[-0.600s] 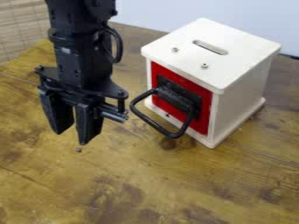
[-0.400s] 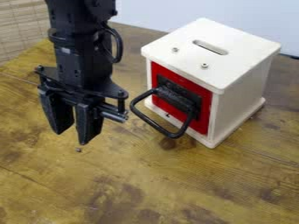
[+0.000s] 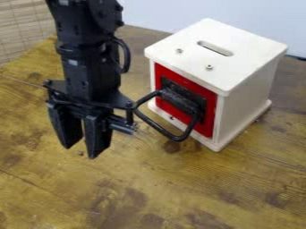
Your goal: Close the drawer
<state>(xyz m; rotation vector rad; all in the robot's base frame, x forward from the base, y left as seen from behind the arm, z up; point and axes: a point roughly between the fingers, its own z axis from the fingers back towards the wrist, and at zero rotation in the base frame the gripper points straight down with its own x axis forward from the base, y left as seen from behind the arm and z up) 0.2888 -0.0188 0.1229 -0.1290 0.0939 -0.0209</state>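
Observation:
A small white cube box stands on the wooden table, its top bearing a slot. Its red-fronted drawer faces front-left, with a dark inset and a large black loop handle sticking out toward my arm. My black gripper hangs fingers-down just left of the handle, close to the table. Its fingers stand slightly apart with nothing between them. The gripper does not touch the handle loop.
The wooden table stretches in front and to the right. A light slatted surface lies at the back left. A white wall is behind the box.
The arm has shifted a little right and toward the front, bringing the gripper closer to the handle. The drawer and box have not moved.

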